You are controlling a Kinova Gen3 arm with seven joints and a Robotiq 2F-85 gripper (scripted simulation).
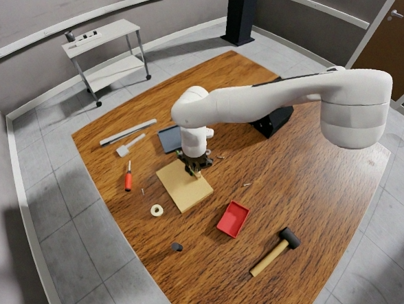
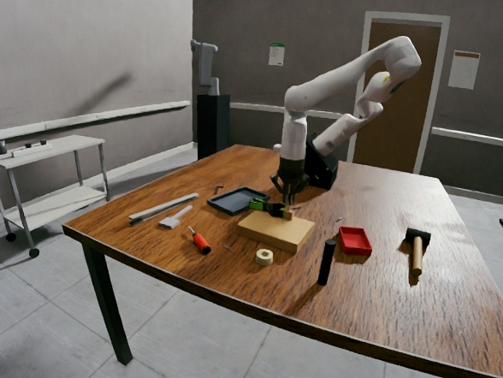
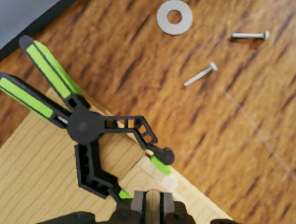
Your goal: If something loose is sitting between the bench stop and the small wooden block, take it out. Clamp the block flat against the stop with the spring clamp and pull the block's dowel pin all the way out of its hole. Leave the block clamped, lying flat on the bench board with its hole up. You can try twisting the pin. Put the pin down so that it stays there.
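My gripper [image 3: 152,207] [image 2: 289,203] points down over the board's edge and is shut on the dowel pin [image 3: 153,196], whose pale round top shows between the fingertips. The pin's lower end is hidden, so its depth in the hole cannot be told. The small wooden block [image 3: 142,178] [image 2: 288,215] is on the bench board [image 3: 35,155] [image 2: 274,230] [image 1: 185,192], partly under my fingers. The spring clamp [image 3: 85,127] [image 2: 257,204] lies with its green-padded jaws around the pale wood there. The seam between block and stop is not clear, and no loose piece shows there.
A blue-grey tray [image 1: 169,139] [image 2: 234,204] is beside the board. A washer [image 3: 162,19] and two screws [image 3: 250,36] [image 3: 200,74] lie off its edge. A red tray [image 1: 233,220], mallet [image 1: 271,257], tape roll [image 1: 152,210], black cylinder [image 2: 326,262] and screwdriver [image 1: 128,180] stand or lie around.
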